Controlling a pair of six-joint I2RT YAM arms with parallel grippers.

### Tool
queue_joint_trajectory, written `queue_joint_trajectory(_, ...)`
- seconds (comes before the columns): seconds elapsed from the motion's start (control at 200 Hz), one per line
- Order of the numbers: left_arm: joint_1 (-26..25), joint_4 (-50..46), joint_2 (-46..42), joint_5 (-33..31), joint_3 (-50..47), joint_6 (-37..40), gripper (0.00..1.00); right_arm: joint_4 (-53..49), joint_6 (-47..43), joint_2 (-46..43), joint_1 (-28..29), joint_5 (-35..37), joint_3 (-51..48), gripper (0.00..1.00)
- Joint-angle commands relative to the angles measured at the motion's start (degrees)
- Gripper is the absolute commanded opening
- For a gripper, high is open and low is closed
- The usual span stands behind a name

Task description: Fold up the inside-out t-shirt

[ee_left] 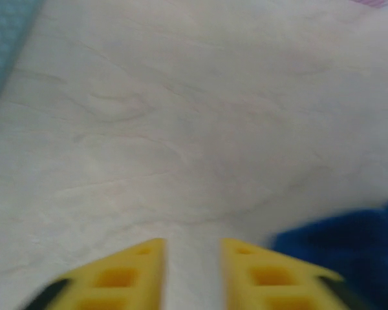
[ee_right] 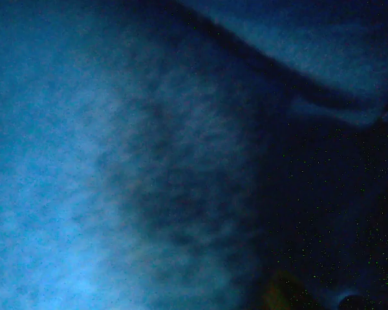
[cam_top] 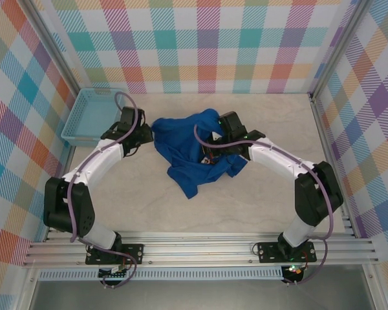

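Lying in a crumpled heap, the blue shirt (cam_top: 193, 154) sits near the middle of the worktop (cam_top: 246, 206), a bit closer to the far edge. The right pincer (cam_top: 215, 147) is pushed into the shirt's right side, and blue cloth covers its camera. It is closed, but I cannot tell if it pinches any cloth. The left pincer (ee_left: 193, 248) is at the shirt's left edge, well above bare worktop. Its yellow fingers (ee_left: 139, 268) stand apart with nothing between them, and the shirt lies just to their right. A light blue basket (cam_top: 90, 117) sits in the far left corner, well apart from the shirt.
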Motion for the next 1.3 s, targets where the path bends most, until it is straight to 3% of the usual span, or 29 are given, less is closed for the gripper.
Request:
queue_joint_trajectory(0.0, 0.4, 8.8, -9.6, 15.1, -6.1, -1.0, 0.64, -1.1, 0.1, 1.2, -0.7, -1.4, 3.8, 0.0)
queue_joint_trajectory(0.06, -1.1, 13.8, -14.5, 19.5, -9.7, 0.1, 0.8, -1.2, 0.3, 1.7, -0.7, -1.9, 4.2, 0.0)
queue_joint_trajectory(0.16, -5.2, 18.5, -18.8, 23.9, -12.0, 3.4, 0.94, -1.2, 0.5, 2.3, -0.7, -3.0, 4.7, 0.0)
queue_joint_trajectory(0.255, -9.4, 18.2, -16.0, 26.9, -9.3, 7.2, 1.0, -1.1, 1.0, 2.8, -0.7, -4.4, 5.2, 0.0)
queue_joint_trajectory(0.445, -17.2, 17.1, -5.4, 27.1, -0.1, 10.9, 1.0, -1.1, 2.1, 2.9, -0.7, -5.9, 5.0, 0.0)
queue_joint_trajectory(0.49, -17.9, 16.6, -2.9, 27.0, 1.6, 11.2, 0.96, -1.0, 2.2, 2.6, -0.7, -6.2, 4.8, 0.0)
queue_joint_trajectory(0.54, -18.0, 15.5, -0.7, 25.6, 3.6, 11.4, 0.86, -0.9, 2.3, 2.3, -0.7, -6.6, 4.4, 0.0)
queue_joint_trajectory(0.66, -16.7, 16.3, 1.8, 20.4, 5.9, 8.4, 0.5, -0.9, 1.4, 1.0, -0.7, -6.7, 2.8, 0.0)
queue_joint_trajectory(0.74, -14.5, 16.4, 2.1, 21.3, 7.3, 6.2, 0.19, -1.5, 0.1, -0.2, -0.7, -6.4, 1.3, 0.0)
queue_joint_trajectory(0.795, -12.5, 16.6, 2.2, 21.0, 8.2, 4.4, 0.07, -2.0, -1.2, -1.0, -0.7, -6.5, 0.0, 0.0)
queue_joint_trajectory(0.89, -10.3, 15.5, 3.5, 19.0, 10.5, 2.7, 0.0, -2.0, -4.2, -2.9, -0.7, -9.7, -2.6, 0.0)
queue_joint_trajectory(0.97, -8.3, 11.6, 6.2, 15.7, 14.4, 0.7, 0.0, -1.3, -6.0, -4.8, -0.7, -12.1, -5.0, 0.0)
queue_joint_trajectory(1.095, -5.1, 9.3, 10.1, 16.0, 17.7, -4.6, 0.0, -0.7, -7.9, -7.3, -0.5, -14.6, -7.5, 0.0)
queue_joint_trajectory(1.295, -4.7, 1.4, 17.9, 13.5, 23.7, -5.6, 0.0, 0.4, -10.6, -7.8, 1.3, -18.7, -6.3, 0.0)
